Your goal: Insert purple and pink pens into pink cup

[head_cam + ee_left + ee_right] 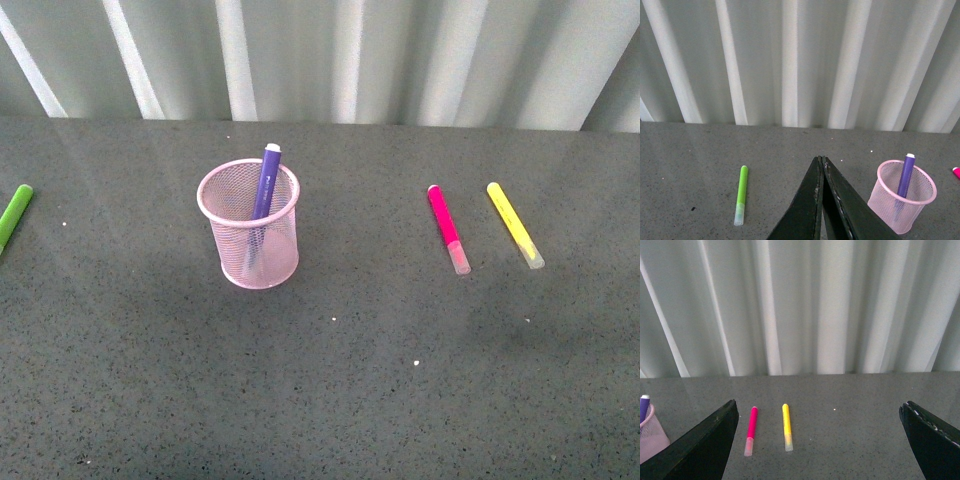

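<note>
The right claw (819, 406) was spread wide, its two dark fingers far apart and holding nothing. Ahead of it, inside that gap, the pink pen (751, 431) lay flat on the grey table (330, 390). Its long axis ran roughly away from the robot, with the clear cap at the near end and the magenta butt pointing toward the pleated curtain (400, 60). It sat closer to one finger than to the other. The yellow marker (786, 434) lay just beside it, almost parallel, cap also at the near end, and the two did not touch.

The left claw (820, 160) had its fingers pressed together with nothing between them. Past its tips and off to one side stood the pink cup (882, 200), upright. The purple pen (905, 176) was already inside, its axis steep but tilted. Its upper end leaned on the far rim and stuck out above it, and a paler lower part showed through the mesh. On the other side of that claw lay the green marker (741, 194), well apart from the cup, with its capped end nearer the claw.
</note>
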Tool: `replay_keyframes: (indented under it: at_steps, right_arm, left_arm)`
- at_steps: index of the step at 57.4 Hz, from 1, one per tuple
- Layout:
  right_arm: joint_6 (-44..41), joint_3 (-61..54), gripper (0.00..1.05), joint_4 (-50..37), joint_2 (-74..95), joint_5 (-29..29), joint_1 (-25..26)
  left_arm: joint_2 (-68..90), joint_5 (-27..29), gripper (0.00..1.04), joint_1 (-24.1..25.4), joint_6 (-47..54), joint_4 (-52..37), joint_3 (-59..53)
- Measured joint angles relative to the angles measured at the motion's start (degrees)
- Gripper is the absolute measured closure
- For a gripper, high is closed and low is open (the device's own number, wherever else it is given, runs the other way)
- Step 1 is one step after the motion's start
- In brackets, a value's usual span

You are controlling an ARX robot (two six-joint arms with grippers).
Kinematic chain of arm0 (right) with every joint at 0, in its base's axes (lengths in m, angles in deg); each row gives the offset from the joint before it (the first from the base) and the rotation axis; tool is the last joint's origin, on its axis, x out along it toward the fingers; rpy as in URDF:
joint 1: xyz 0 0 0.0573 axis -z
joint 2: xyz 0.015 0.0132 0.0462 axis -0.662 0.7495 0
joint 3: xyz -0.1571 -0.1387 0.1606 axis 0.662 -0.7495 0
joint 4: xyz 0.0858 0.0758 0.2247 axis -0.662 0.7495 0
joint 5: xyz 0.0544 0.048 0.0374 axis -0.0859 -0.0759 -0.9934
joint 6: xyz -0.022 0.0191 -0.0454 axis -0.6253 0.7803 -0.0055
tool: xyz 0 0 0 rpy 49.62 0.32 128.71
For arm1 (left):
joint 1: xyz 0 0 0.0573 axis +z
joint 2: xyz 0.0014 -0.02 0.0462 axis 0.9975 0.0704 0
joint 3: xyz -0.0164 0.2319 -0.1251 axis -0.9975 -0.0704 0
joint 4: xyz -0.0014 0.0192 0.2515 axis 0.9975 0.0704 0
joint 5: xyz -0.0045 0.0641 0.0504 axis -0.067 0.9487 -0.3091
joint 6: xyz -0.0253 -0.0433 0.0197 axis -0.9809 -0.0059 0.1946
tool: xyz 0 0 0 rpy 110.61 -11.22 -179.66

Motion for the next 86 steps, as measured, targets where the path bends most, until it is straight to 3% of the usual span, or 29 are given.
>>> replay_keyframes:
  at_steps: [32,63,67,86]
  right_arm:
    - [0.00,0.00,0.07,0.00,0.00,0.00,0.00]
    - [0.00,0.00,0.07,0.00,0.00,0.00,0.00]
    - [0.00,0.00,0.07,0.00,0.00,0.00,0.00]
    - [0.00,0.00,0.07,0.00,0.00,0.00,0.00]
  left_arm:
    - [-17.05,0.00,1.01,0.00,0.00,16.17,-0.07]
    - [-26.49,0.00,1.01,0.00,0.00,25.59,-0.07]
    - [-33.44,0.00,1.01,0.00,0.00,34.51,-0.04]
    - [-36.20,0.00,1.01,0.00,-0.07,35.71,-0.04]
